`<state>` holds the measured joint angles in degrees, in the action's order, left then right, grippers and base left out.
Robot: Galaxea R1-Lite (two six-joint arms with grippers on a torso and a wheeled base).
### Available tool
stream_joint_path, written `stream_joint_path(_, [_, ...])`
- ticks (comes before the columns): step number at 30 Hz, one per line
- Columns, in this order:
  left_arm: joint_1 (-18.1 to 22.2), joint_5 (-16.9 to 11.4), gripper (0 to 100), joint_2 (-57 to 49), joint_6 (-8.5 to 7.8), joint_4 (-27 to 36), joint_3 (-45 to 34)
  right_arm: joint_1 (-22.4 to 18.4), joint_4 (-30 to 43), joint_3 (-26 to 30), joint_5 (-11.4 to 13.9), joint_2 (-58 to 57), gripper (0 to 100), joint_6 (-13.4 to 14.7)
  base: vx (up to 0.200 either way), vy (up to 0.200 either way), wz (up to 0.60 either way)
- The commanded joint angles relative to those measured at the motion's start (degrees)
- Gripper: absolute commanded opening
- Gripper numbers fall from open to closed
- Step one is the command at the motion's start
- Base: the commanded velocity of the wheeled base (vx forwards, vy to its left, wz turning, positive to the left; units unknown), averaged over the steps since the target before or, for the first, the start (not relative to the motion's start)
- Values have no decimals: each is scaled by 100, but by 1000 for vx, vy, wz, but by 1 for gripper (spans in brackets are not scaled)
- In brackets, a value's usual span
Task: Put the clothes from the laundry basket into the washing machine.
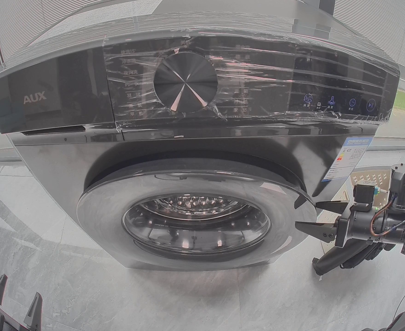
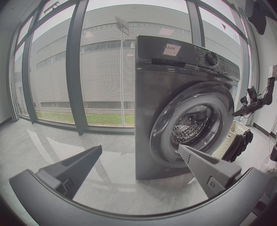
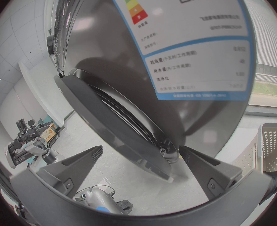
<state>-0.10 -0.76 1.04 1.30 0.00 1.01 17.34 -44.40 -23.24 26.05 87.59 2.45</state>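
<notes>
While left pincer and right pincer gape wide: one washing machine, one laundry basket (clothes draped).

head above, wrists beside washing machine

Right dark grey two-finger gripper points sideways off a level wrist, fingers spread wide. Left dark grey gripper sits low, fingers apart too.

- Basket was mostly hidden behind the washer and right arm.
- Left gripper was cut off by the head view's lower edge.
- Clothes — too small to tell apart.
</notes>
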Motion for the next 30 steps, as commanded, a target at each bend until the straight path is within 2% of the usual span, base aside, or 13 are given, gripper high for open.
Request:
stream_joint_path(1, [1, 5, 100, -95, 1, 0, -101, 332, -157, -14, -65, 329, 100, 27, 0, 0, 0])
stream_joint_path(10, [1, 5, 100, -95, 1, 0, -101, 525, -174, 249, -162, 267, 100, -8, 0, 0, 0])
stream_joint_path(17, [1, 5, 100, -95, 1, 0, -101, 622, -95, 741, -417, -444, 100, -69, 0, 0, 0])
stream_joint_path(21, [1, 5, 100, -95, 1, 0, -101, 560, -166, 654, -487, -418, 100, -60, 0, 0, 0])
stream_joint_path(28, [1, 5, 100, -95, 1, 0, -101, 596, -201, 170, -557, 144, 100, -43, -200, 0, 0])
stream_joint_path(30, [1, 5, 100, -95, 1, 0, -101, 631, -350, 135, -557, 276, 100, -43, 0, 0, 0])
